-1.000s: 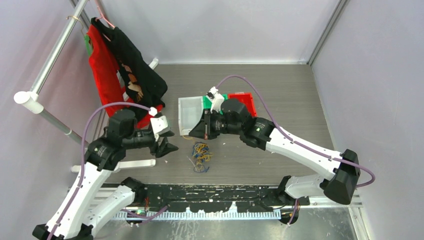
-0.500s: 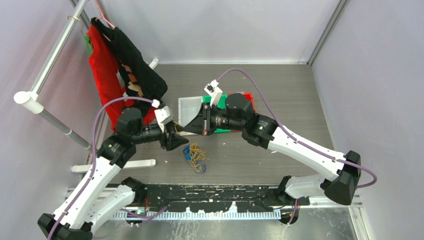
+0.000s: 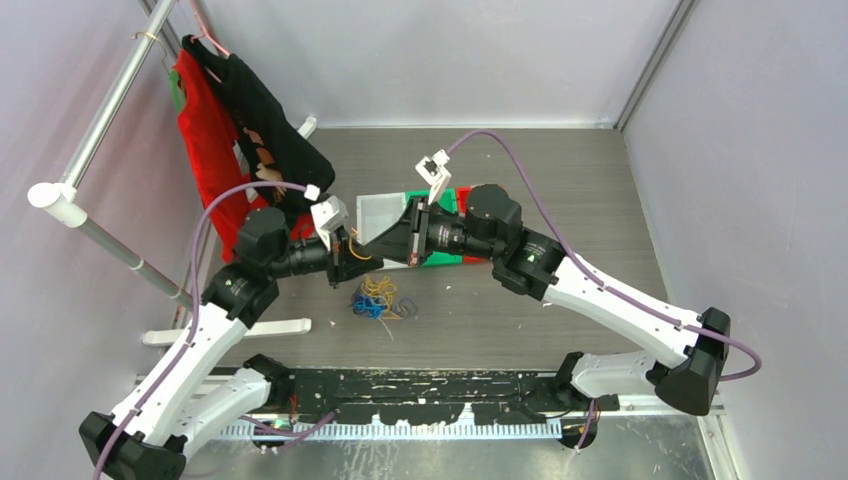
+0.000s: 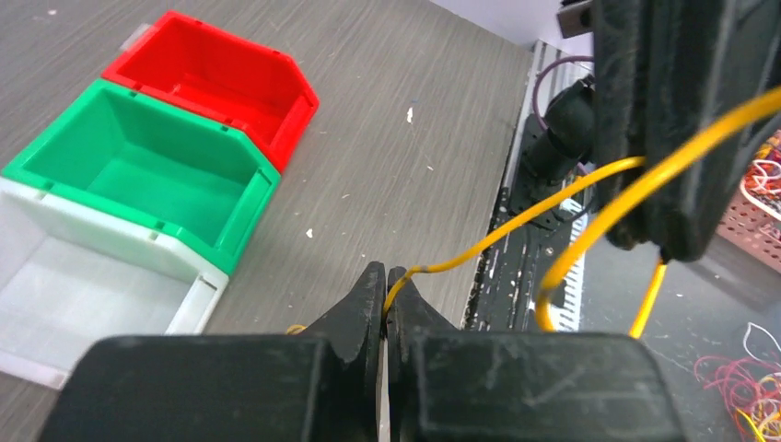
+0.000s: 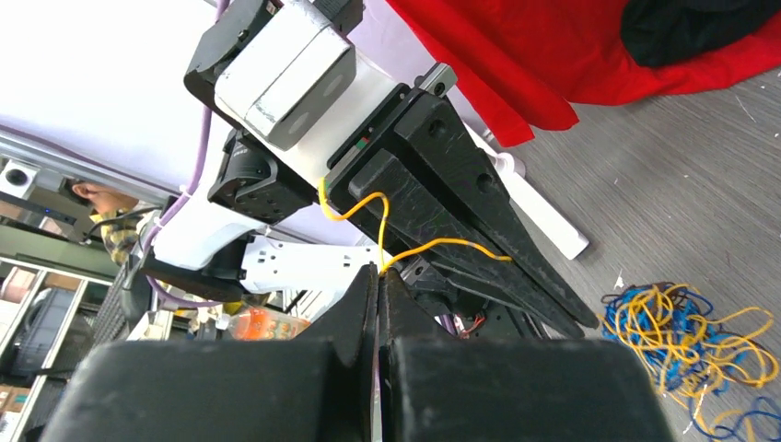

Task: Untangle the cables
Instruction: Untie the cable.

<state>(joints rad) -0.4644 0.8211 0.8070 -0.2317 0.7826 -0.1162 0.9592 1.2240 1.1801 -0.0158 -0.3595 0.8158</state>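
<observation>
From above, 1 yellow strand (image 3: 366, 256) hangs just over the tangle of cables (image 3: 376, 298), stretched left to right between the 2 grippers. In the left wrist view, the left gripper (image 4: 387, 281) is clamped on 1 end. In the right wrist view, the right gripper (image 5: 378, 279) pinches the other end. The left gripper sits nearer the tangle.

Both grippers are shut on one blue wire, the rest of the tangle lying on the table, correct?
Not blue: the left wrist view shows a yellow wire. The left gripper and right gripper are shut on it; the rest of the tangle lies on the table.
</observation>
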